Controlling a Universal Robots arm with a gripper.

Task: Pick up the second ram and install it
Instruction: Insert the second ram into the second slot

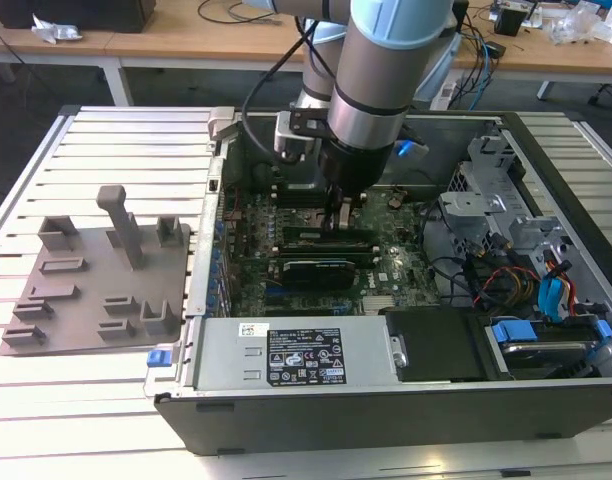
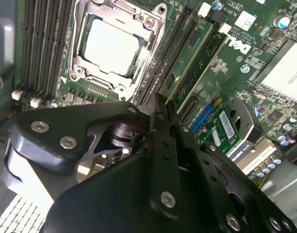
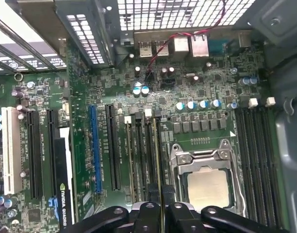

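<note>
My gripper (image 1: 342, 222) reaches down into the open computer case, over the black memory slots (image 1: 321, 240) of the motherboard. In the first wrist view the second ram (image 3: 158, 165) shows edge-on as a thin green strip. It is held above the slots beside the processor socket (image 3: 206, 184) and runs back between my black fingertips. The gripper (image 3: 161, 209) is shut on it. In the second wrist view the gripper (image 2: 158, 109) has its fingers pressed close together at the slots' end, beside the socket (image 2: 114, 46). Another green stick (image 2: 194, 56) sits in a slot alongside.
A grey holder plate (image 1: 96, 270) with upright blocks lies on the slatted table at the exterior view's left. Inside the case are a power supply (image 1: 296, 350) at the front, a drive cage (image 1: 496, 220) with cables at the right, and a black card (image 3: 63, 170).
</note>
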